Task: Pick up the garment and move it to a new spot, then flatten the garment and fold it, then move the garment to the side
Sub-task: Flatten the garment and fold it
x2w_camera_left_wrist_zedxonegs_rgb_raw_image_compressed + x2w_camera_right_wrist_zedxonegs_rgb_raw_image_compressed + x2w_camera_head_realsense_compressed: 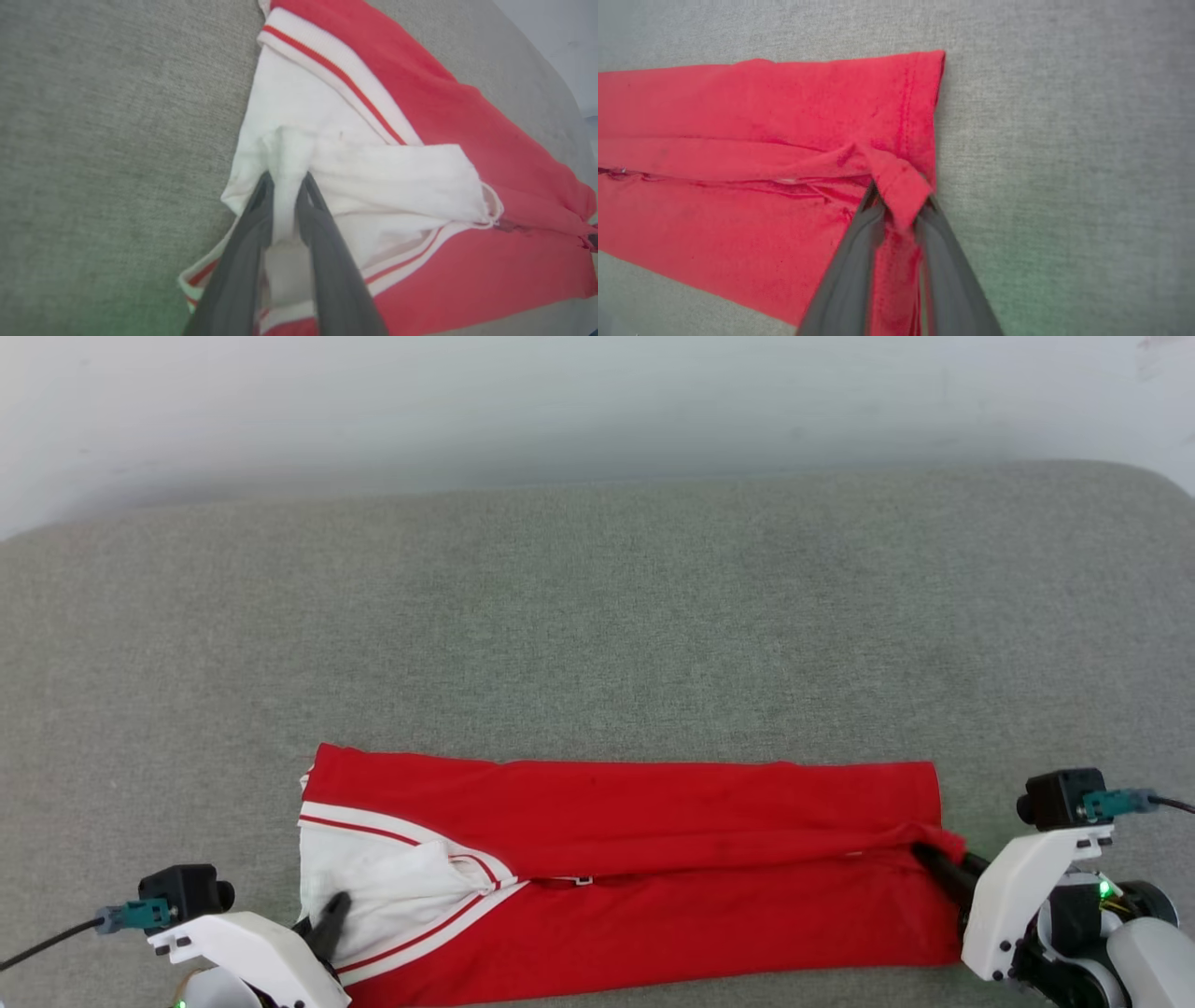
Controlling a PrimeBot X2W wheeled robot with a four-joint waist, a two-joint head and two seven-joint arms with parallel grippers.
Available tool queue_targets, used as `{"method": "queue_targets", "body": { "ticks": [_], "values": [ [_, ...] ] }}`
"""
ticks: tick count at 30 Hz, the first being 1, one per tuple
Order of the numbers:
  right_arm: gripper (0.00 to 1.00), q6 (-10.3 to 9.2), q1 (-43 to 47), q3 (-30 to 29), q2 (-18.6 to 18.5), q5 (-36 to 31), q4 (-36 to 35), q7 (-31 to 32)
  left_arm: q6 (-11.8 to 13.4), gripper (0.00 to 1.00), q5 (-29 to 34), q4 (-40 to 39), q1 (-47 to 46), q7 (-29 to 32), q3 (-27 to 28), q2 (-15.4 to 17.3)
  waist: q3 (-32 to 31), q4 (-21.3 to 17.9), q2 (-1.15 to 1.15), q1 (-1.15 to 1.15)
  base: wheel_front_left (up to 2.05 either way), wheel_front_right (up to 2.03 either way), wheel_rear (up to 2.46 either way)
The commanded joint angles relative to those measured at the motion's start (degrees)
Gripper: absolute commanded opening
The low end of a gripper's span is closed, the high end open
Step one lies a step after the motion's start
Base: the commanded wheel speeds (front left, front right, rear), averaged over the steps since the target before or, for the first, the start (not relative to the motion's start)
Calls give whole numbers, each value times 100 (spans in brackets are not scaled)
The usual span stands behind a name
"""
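Left jaws: closed, pinching a raised ridge of the soft white sleeve (327, 154). Right jaws: closed on a rolled corner of the red stitched hem (901, 186). Each pair sits at one end of the red jersey shirt with white sleeves and red-white striped trim (653, 821).

Position: the shirt lies as a long band along the near edge of the grey woven fabric pad (597, 616), roughly centred. The sleeve end is to the left and the hem end to the right.

Step, as judged: laying a lengthwise fold.
- Carry both ends level and with equal tension, so the middle seam line stays straight.
- Left grip holds sleeve only, so a hard pull would likely bunch it instead of moving the body cloth.
- Lower both ends together and let go only once the flap lies flat.

Materials: thin, limp knit that creases softly. The trim is ribbed and the hem double-stitched. The pad has a coarse matte weave and probably grips cloth.

Beyond, the pad runs bare to a rounded far right corner, with a pale wall (560, 401) behind it.
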Motion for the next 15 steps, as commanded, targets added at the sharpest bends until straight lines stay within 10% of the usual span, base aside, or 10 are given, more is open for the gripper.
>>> {"method": "queue_targets", "body": {
  "ticks": [1,15],
  "values": [
    [100,-8,77,-26,-9,-30,27,-10,4,100,18,68,131,6,-41,-16,-23,-8,0,0,0,0,0],
    [100,-6,545,-923,-172,-141,-1131,215,277,100,1018,-588,-251,-1516,34,-64,-497,-10,0,0,0,0,0]
  ]
}}
